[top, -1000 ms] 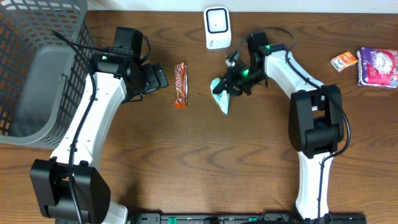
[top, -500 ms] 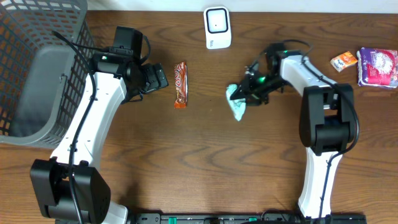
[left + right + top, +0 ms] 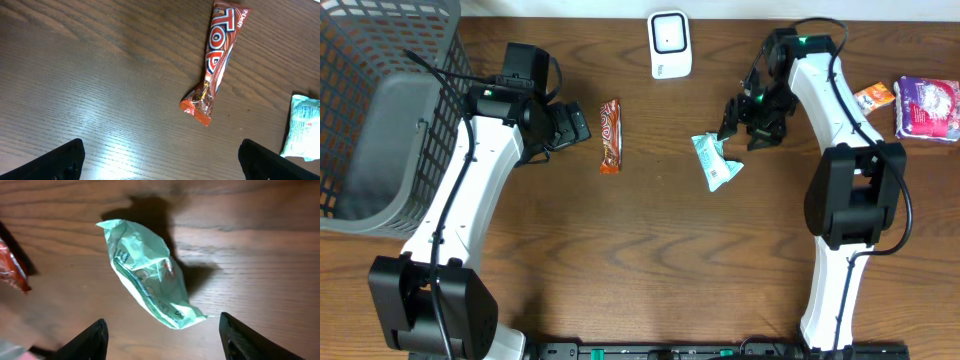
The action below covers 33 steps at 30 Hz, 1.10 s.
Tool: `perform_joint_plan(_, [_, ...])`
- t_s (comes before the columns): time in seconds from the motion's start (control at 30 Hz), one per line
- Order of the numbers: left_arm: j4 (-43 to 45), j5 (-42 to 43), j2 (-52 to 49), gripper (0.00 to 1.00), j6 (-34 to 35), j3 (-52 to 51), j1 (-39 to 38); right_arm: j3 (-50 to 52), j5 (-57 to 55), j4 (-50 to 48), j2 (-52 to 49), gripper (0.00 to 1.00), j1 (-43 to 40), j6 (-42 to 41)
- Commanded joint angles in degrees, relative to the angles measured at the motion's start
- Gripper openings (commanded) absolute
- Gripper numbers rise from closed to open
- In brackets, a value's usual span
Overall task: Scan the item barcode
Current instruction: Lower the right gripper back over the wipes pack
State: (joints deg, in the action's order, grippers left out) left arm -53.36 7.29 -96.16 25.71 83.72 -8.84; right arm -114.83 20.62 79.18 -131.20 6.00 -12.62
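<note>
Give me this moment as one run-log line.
right tool open, near green packet | green packet on table, unheld | left tool open, beside chocolate bar

The overhead camera looks straight down from far off, taking in the whole worktop [image 3: 650,260]. Each wrist camera sits close, angled down at the wood. The left centres the chocolate bar [image 3: 215,55], the right the green packet [image 3: 147,275] — each catches the other's item at its edge.

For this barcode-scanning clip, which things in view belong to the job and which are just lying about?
Job, most likely: white scanner; crumpled green packet lying on the table; chocolate bar.

Lying about, at least for now: small orange packet; purple-and-white pack; grey mesh basket.
</note>
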Motion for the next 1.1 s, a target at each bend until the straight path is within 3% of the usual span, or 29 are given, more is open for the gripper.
perform_joint_plan(0.0, [-0.15, -0.72, -0.02, 0.98, 0.09, 0.50, 0.04, -0.98, -2.80, 0.59, 0.48, 0.66, 1.55, 3.28])
perform_joint_plan(0.2, [-0.13, -0.72, -0.02, 0.98, 0.09, 0.50, 0.04, 0.50, -13.73, 0.33, 0.46, 0.65, 2.99, -0.72])
perform_joint_plan(0.27, [-0.13, -0.72, -0.02, 0.98, 0.09, 0.50, 0.04, 1.31, -17.51, -0.28, 0.46, 0.71, 3.45, -3.45])
perform_joint_plan(0.33, [-0.13, -0.72, -0.02, 0.98, 0.09, 0.50, 0.04, 2.58, -16.98, -1.73, 0.46, 0.72, 3.48, -3.63])
perform_joint_plan(0.47, [-0.13, -0.72, -0.02, 0.98, 0.11, 0.50, 0.04, 5.64, -14.51, -5.18, 0.46, 0.64, 3.80, -2.82])
perform_joint_plan(0.73, [-0.13, -0.72, -0.02, 0.98, 0.09, 0.50, 0.04, 11.52, -2.93, -11.52, 0.46, 0.64, 6.14, -0.02])
perform_joint_plan(1.07, [-0.13, -0.72, -0.02, 0.98, 0.09, 0.50, 0.04, 11.13, -1.81, -10.40, 0.48, 0.59, 6.91, -6.64])
